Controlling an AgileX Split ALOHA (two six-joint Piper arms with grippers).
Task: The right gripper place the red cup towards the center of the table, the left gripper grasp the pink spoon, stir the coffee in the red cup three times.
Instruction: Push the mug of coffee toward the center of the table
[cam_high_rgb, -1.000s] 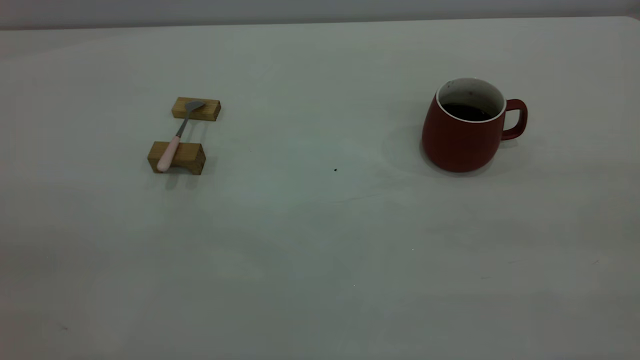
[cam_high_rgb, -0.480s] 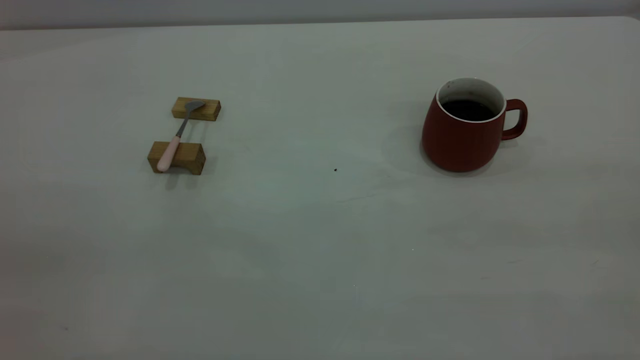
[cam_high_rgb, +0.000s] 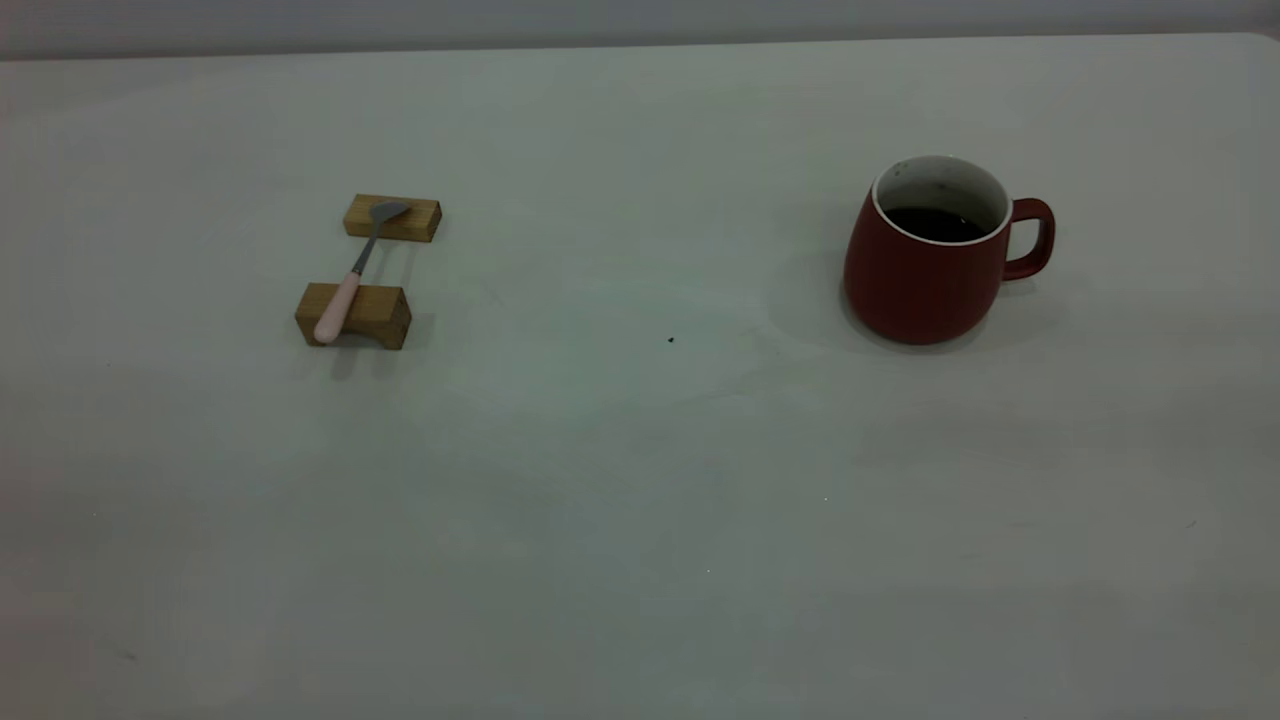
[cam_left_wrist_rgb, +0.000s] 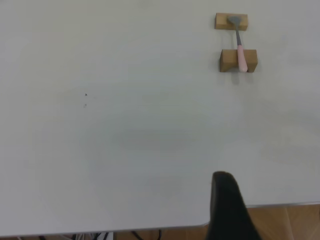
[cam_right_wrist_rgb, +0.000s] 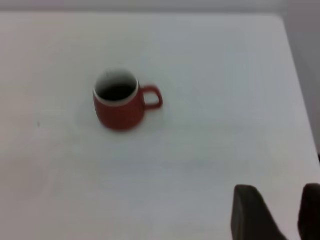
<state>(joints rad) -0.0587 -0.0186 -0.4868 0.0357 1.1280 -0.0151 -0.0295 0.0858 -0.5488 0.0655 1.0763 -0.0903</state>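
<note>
The red cup (cam_high_rgb: 925, 280) stands upright on the right side of the table (cam_high_rgb: 640, 450), handle pointing right, with dark coffee (cam_high_rgb: 935, 222) inside. On the left, the pink spoon (cam_high_rgb: 338, 305) lies bridged across two wooden blocks. Neither gripper shows in the exterior view. In the right wrist view my right gripper (cam_right_wrist_rgb: 292, 205) is open and empty, well back from the red cup (cam_right_wrist_rgb: 117, 112). In the left wrist view my left gripper (cam_left_wrist_rgb: 227, 210) hangs at the table's near edge, far from the pink spoon (cam_left_wrist_rgb: 242, 59).
The spoon's bowl rests on the far wooden block (cam_high_rgb: 392, 218) and its handle on the near block (cam_high_rgb: 353, 315). A tiny dark speck (cam_high_rgb: 670, 340) marks the table's middle. The table's near edge (cam_left_wrist_rgb: 150, 227) and right edge (cam_right_wrist_rgb: 295, 75) show in the wrist views.
</note>
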